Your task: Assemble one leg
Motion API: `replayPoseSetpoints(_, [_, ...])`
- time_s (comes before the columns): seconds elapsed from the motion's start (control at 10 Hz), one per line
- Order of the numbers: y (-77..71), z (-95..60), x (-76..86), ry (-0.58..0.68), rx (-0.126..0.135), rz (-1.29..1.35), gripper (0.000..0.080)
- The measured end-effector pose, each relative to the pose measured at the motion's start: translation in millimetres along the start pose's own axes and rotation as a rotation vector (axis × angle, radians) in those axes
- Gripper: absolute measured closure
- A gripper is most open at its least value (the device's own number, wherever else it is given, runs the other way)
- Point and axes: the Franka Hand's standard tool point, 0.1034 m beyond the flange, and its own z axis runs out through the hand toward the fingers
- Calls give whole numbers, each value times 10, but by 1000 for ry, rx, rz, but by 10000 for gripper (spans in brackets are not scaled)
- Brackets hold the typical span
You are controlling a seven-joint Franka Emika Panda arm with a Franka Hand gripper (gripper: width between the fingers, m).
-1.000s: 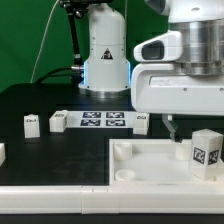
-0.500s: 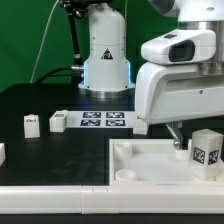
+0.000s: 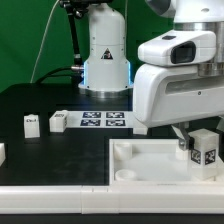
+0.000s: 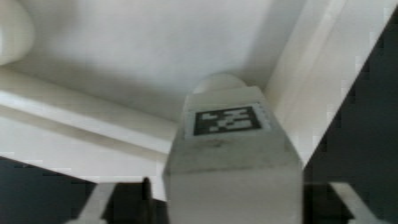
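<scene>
A leg [image 3: 206, 152], a small white block with a code tag, stands upright in the right part of the large white tray [image 3: 140, 165]. My gripper [image 3: 197, 139] is low over the tray and straddles this leg, with one finger [image 3: 186, 136] showing beside it. In the wrist view the leg [image 4: 228, 130] fills the middle between my fingers [image 4: 121, 206], with a dark gap on each side. The gripper [image 4: 231, 212] is open. I cannot tell whether the pads touch the leg.
Two more small tagged blocks [image 3: 31, 123] [image 3: 59, 120] lie on the black table at the exterior view's left, beside the marker board [image 3: 104, 120]. Another white piece [image 3: 2, 152] shows at the left edge. The robot base [image 3: 105, 50] stands behind.
My gripper has narrowed its opening around the upright leg. The leg has stayed about where it was.
</scene>
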Motion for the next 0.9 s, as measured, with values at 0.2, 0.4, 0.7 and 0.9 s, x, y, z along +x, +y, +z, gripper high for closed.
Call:
replayPoseSetpoints(0.2, [2, 0, -1, 0, 0, 0, 509])
replayPoseSetpoints(0.4, [-30, 16, 1, 8, 21, 275, 509])
replayPoseSetpoints(0.7, [4, 17, -5, 4, 51, 609, 509])
replayPoseSetpoints(0.9, [23, 22, -18, 9, 63, 911, 509])
